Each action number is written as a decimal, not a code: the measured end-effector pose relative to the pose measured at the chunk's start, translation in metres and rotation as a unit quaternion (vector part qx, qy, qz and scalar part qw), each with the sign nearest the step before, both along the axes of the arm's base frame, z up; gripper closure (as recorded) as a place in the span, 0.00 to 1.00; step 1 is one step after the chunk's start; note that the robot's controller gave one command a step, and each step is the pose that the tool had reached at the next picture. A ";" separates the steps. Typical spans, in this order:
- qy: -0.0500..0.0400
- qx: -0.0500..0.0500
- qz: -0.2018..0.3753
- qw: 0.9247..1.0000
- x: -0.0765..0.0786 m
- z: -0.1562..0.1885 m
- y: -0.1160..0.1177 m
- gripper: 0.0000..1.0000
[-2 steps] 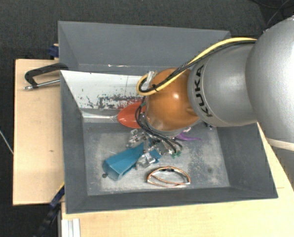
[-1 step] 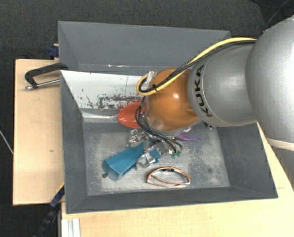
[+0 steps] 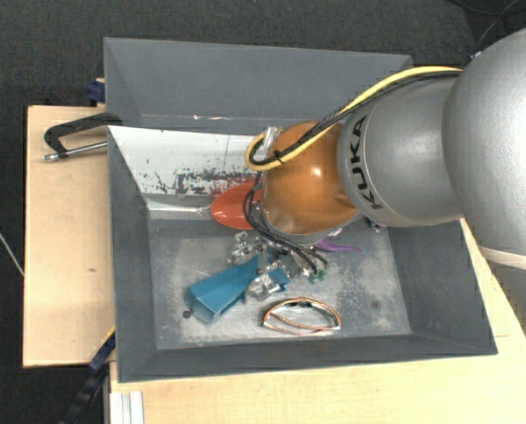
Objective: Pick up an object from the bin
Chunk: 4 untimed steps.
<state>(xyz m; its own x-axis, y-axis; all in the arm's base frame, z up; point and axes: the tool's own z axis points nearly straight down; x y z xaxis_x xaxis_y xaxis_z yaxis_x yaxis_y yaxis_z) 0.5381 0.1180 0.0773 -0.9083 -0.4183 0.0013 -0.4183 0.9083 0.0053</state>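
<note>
My gripper point(image 3: 270, 261) hangs low over the middle of the bin floor, mostly hidden under the arm's orange cover. A blue wedge-shaped plastic piece point(image 3: 219, 291) lies just to its left and below it, its narrow end touching or almost touching the gripper's metal parts. A red-orange rounded thing point(image 3: 231, 207) sits behind it, near the back wall. In front lies an oval loop of copper-coloured and pale wire point(image 3: 301, 316). A small green bit point(image 3: 317, 276) shows at the gripper's right side.
A thin purple piece point(image 3: 343, 248) pokes out from under the arm at the right. The big grey arm covers the bin's right and back. The floor's left and front-right parts are bare metal.
</note>
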 end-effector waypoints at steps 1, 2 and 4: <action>0.002 -0.002 0.000 1.000 -0.002 0.018 -0.001 1.00; -0.002 -0.001 0.000 1.000 0.001 0.033 0.000 1.00; 0.000 -0.002 0.000 1.000 -0.001 0.046 0.000 1.00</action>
